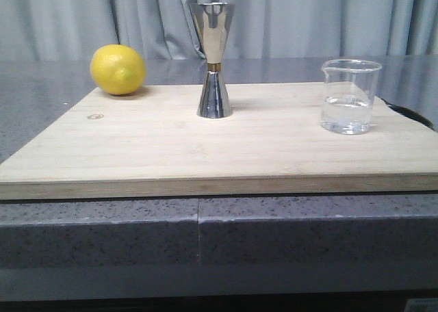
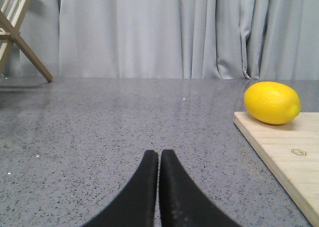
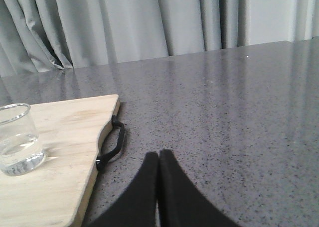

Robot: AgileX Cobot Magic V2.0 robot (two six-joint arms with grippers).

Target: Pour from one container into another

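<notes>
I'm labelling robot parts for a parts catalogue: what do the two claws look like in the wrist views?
Both look alike. The left claw and the right claw each have two matte black fingers with a finely textured surface, broad at the base and curving inward to narrow, rounded tips. No cables, markings or arm links show.

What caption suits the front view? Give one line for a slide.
Before the pour: glass beaker holding clear liquid, steel jigger and lemon on a wooden board.
</notes>
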